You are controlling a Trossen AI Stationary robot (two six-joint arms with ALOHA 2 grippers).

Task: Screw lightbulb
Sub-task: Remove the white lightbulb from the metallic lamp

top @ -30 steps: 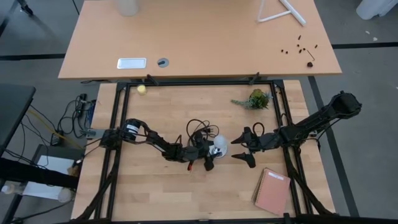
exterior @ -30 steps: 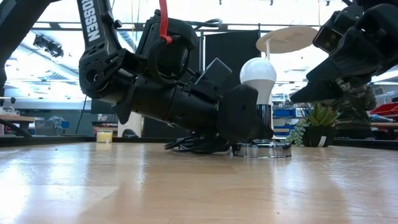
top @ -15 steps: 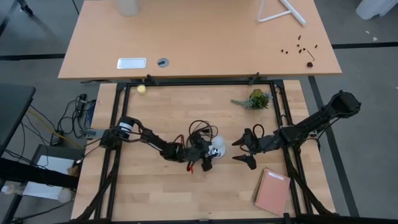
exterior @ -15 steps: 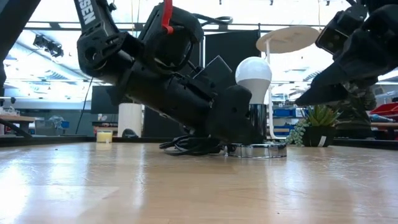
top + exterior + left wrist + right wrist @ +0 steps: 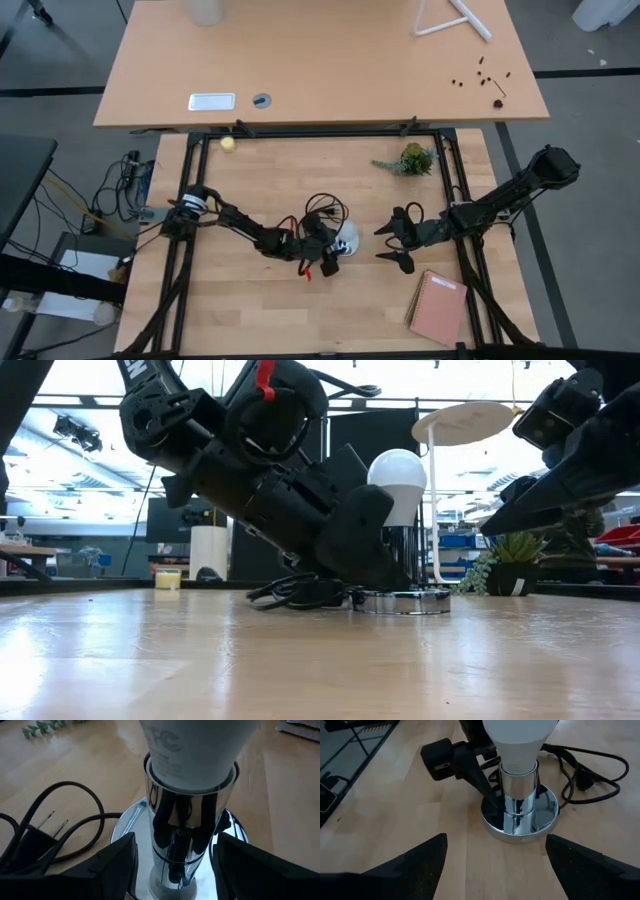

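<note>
- Lightbulb (image 5: 519,735) sits upright in the chrome socket (image 5: 520,805), frame centre.
- Left gripper (image 5: 175,865) straddles the socket, jaws apart.
- Right gripper (image 5: 392,243) hangs alongside, jaws wide.

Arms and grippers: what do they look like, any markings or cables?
Both arms are dark, near-black, with chunky jointed links. The left arm carries white TROSSEN lettering on its upper link and a red strap over a rounded housing. The left gripper and right gripper each have two broad, black, wedge-shaped fingers.
</note>
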